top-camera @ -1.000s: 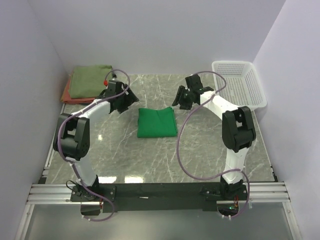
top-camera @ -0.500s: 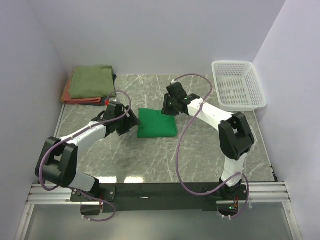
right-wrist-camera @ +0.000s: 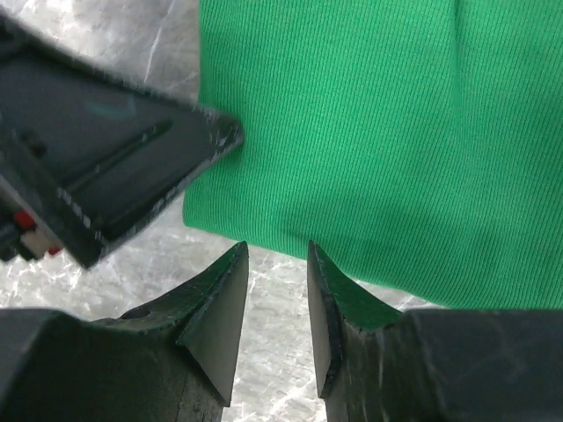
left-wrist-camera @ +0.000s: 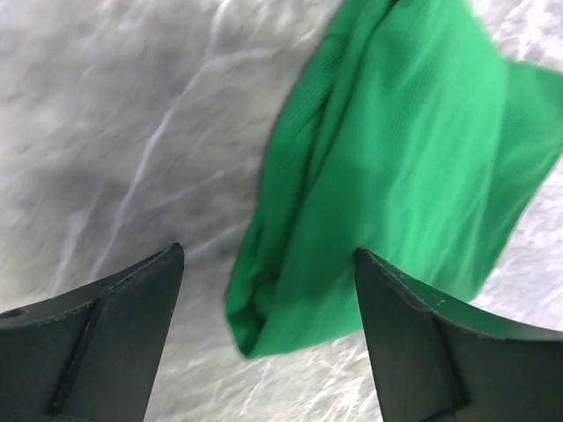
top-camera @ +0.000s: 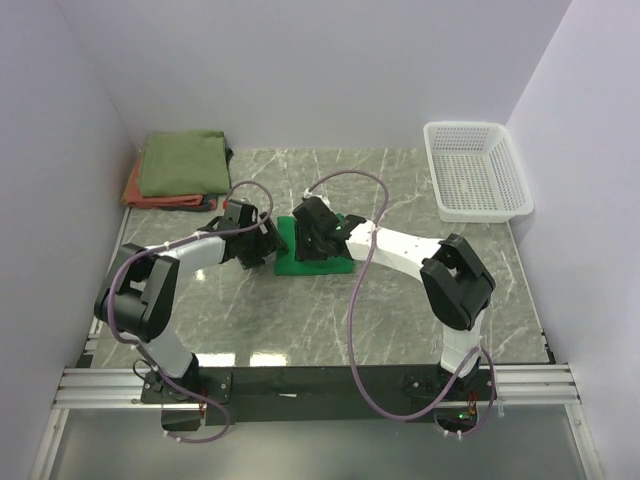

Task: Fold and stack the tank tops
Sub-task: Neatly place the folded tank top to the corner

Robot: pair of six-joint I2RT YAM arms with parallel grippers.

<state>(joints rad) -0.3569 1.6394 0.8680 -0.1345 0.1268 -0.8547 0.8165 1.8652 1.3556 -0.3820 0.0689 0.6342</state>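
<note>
Top view. Tank tops: four counted. One bright green top (top-camera: 335, 266), folded to a small rectangle, lies flat on the marble table (top-camera: 280, 310) at its middle. One olive top (top-camera: 182, 162), folded, sits at the far left corner on one rust-red top (top-camera: 133, 190), of which only a strip shows along the left and near edges, and one dark top, which barely shows. One white mesh basket (top-camera: 462, 126) stands at the far right corner, well apart from all four tops. Both my arms reach in to the green top. My left gripper (top-camera: 270, 250) is at its left edge and my right gripper (top-camera: 305, 248) is over it, the two just beside each other.

Left wrist view. My left jaws stand wide apart. A rounded, folded corner of the green top lies between the two fingers (left-wrist-camera: 114, 334), nearer the right-hand one. Grey veined marble fills the rest. Whether either finger touches the cloth I cannot tell.

Right wrist view. My right jaws are parted by a narrow gap and grip nothing, with marble showing between them. The green top's edge sits right at my fingertips (right-wrist-camera: 220, 299), and its ribbed knit fills the upper frame. One finger of my left gripper comes in from the upper left, its corner against the cloth's edge
</note>
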